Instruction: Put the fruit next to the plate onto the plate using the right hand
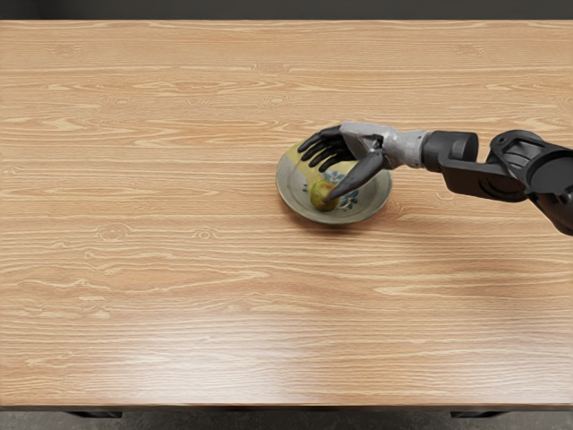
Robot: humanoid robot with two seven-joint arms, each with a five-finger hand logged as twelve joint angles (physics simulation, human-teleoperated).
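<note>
We judge release step: fruit point(321, 194) on plate point(369, 202), toward table's point(179, 269) right edge; right hand point(347, 152) fingers point(315, 146) spread; next, lift clear.

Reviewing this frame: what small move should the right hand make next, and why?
Probably release and lift the right hand straight up. The yellow-green fruit already lies inside the plate, directly under the hand, so only letting go and clearing away seems left. Whether the hand is actually gripping the fruit is unclear from this view.
</note>
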